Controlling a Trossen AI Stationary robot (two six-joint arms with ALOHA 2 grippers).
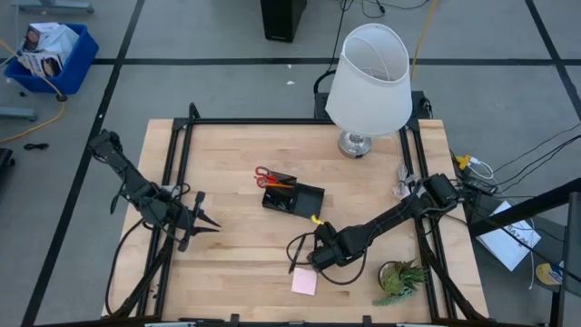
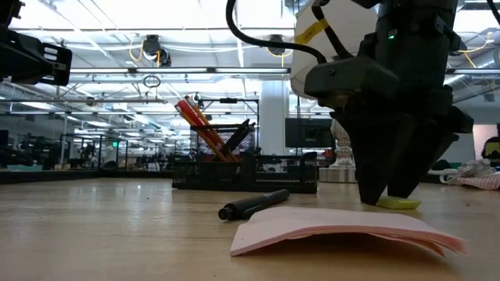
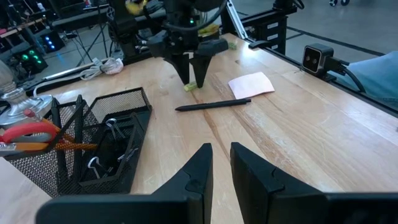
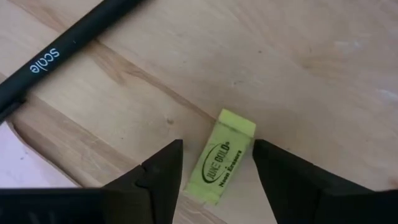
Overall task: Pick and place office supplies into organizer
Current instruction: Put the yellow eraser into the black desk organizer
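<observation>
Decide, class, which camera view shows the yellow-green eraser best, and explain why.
The right wrist view: the eraser lies between the right gripper's open fingers, its print visible. The left wrist view shows a small piece; the low view, a sliver behind the fingers. The high view does not show it clearly.

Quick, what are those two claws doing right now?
Left gripper: nearly closed, holding nothing.
Right gripper: jaws open around the yellow-green eraser, not gripping yet.
</observation>
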